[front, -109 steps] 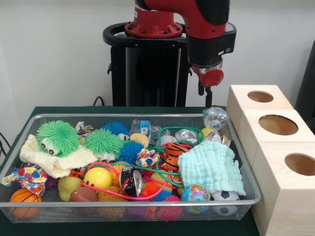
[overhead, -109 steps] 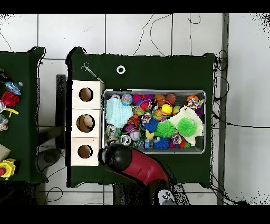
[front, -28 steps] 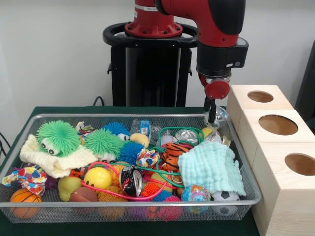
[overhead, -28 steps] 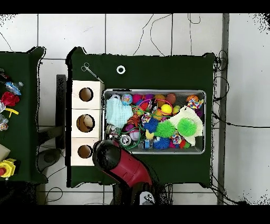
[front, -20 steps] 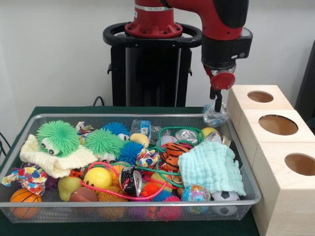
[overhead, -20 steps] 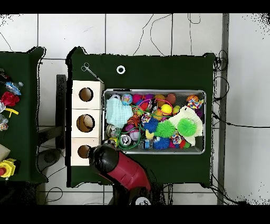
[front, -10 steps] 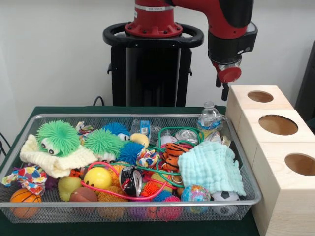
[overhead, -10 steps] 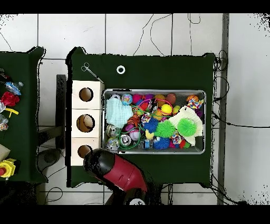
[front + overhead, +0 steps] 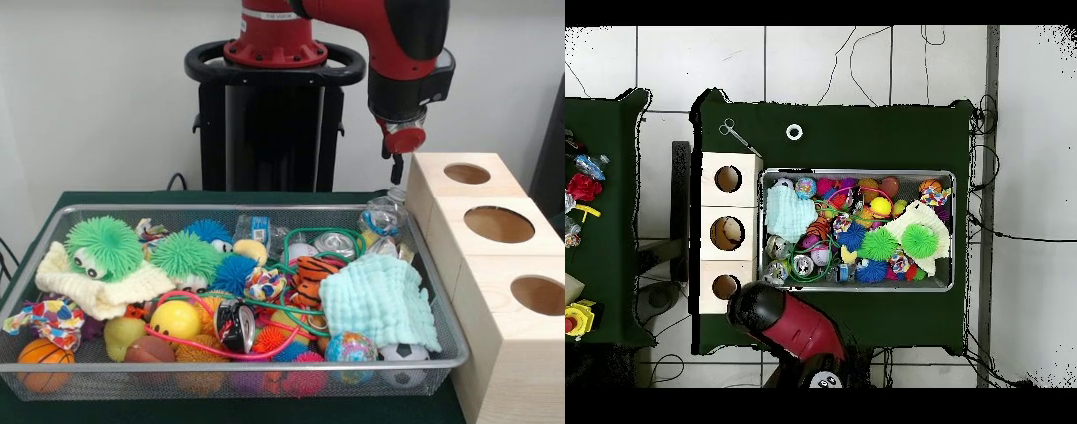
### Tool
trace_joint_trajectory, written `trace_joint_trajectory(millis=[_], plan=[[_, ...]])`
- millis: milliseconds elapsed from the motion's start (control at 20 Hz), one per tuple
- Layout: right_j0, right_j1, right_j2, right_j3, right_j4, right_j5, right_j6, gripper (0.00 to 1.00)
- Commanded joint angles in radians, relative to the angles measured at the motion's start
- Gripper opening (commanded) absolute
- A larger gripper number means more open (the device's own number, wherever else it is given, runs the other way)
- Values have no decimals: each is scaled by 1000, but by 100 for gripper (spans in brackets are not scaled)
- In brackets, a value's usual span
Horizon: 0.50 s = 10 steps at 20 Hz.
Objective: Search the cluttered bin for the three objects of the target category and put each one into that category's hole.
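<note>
Gripper: the black gripper point(image 9: 396, 170) hangs below the red wrist of the red and black arm point(image 9: 406, 62), above the far right corner of the bin and just beside the farthest box; whether its fingers are apart or together cannot be told, and no contact with anything shows.
Nearest thing: a crumpled clear plastic bottle point(image 9: 381, 215) lies in the bin's far right corner, below the gripper and apart from it.
Bin: the large shallow silvery wire-mesh bin point(image 9: 446, 329) sits on the dark green worktop point(image 9: 865, 140), crowded with toys.
Bin, right part: a pale mint knitted cloth point(image 9: 380, 299) lies over the pile, with a silver drinks can point(image 9: 335, 244), a green cord loop point(image 9: 305, 237), an orange striped tiger toy point(image 9: 312, 276), a glittery multicoloured ball point(image 9: 350, 347) and a small black-and-white football point(image 9: 403, 353).
Bin, left part: two green spiky rubber balls, both with eyes point(image 9: 103, 248), rest on a cream knitted cloth point(image 9: 97, 291); a yellow smiley ball point(image 9: 175, 320) and a small orange basketball point(image 9: 41, 355) lie nearer the front.
Boxes: three pale wooden boxes point(image 9: 499, 265), each with a round hole on top, stand in a row touching the bin's right end; the holes look dark, contents not visible.
Writing: small print on the red arm base, unreadable.
</note>
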Motion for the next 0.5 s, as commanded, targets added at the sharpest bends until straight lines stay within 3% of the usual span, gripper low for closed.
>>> trace_joint_trajectory(millis=[50, 500], plan=[[-16, 45, -1, -16, -16, -76, 133, 100], [-25, 68, -7, -42, -21, -183, 117, 100]])
